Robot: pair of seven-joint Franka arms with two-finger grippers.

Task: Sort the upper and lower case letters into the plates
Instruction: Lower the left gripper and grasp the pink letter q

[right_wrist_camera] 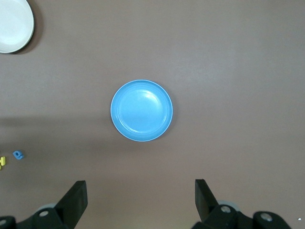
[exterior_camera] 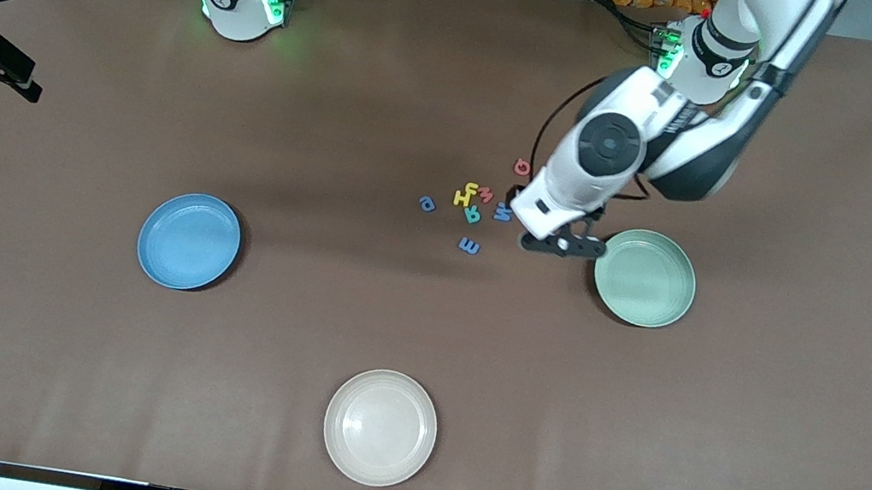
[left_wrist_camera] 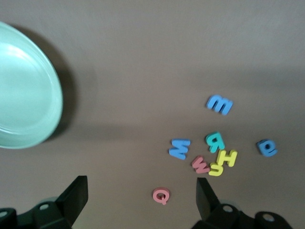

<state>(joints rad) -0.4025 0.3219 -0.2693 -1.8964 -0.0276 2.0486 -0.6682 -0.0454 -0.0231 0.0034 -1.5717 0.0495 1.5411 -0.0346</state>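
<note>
Letters (exterior_camera: pixel 477 204) cluster — left gripper's (exterior_camera: pixel 563 245) wrist hides none.

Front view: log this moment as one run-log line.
left gripper: open, over table between letters and green plate | right gripper: open, above table near blue plate, waiting | plates: all empty | letters: all on table
</note>
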